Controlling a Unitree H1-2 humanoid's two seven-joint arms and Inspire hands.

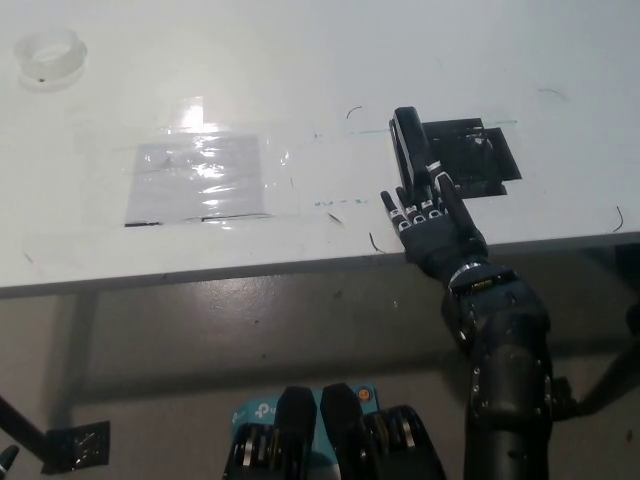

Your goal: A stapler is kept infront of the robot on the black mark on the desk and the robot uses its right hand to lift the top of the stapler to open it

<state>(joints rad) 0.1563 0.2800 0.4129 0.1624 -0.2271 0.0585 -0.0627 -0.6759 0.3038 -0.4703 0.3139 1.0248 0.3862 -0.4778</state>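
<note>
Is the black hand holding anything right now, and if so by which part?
Nothing is clearly held. The black right hand lies with spread fingers over the near end of the black stapler; a grip cannot be told.

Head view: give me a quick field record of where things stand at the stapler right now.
stapler: black, lying flat on the black mark, along its left edge, top not raised
right hand: at the stapler's near end, fingers extended over it, no grip visible
left hand: only a fingertip in view, at the lower left edge
desk: white, near edge under the right hand's wrist
tape roll: far left corner, clear of the work
taped clear sheet: left of the stapler, apart from it
</note>
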